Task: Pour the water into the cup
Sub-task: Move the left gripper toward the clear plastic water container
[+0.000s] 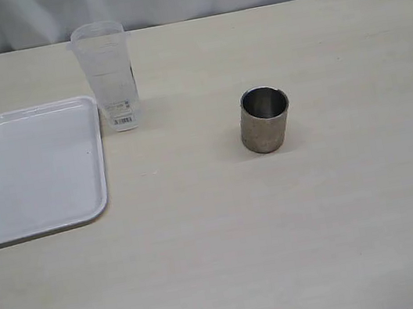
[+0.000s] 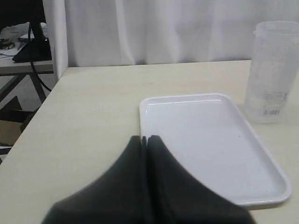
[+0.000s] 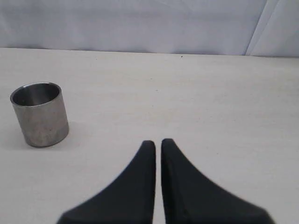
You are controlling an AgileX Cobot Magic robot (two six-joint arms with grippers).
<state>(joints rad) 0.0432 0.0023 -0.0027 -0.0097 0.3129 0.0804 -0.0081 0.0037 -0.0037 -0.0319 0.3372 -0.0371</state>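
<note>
The steel cup (image 1: 266,121) stands upright on the table, right of the middle; it also shows in the right wrist view (image 3: 39,114), with a dark inside. A clear plastic beaker (image 1: 108,76) with a barcode label stands at the back left and also shows in the left wrist view (image 2: 273,70). I cannot make out the water in it. My left gripper (image 2: 145,138) is shut and empty, above the table, short of the tray. My right gripper (image 3: 158,142) is shut but for a thin slit, empty, well apart from the cup. Neither gripper shows in the exterior view.
A white rectangular tray (image 1: 35,171) lies at the left, right beside the beaker; it also shows in the left wrist view (image 2: 210,140). A white curtain runs behind the table's far edge. The table's left edge and a side desk with cables show in the left wrist view.
</note>
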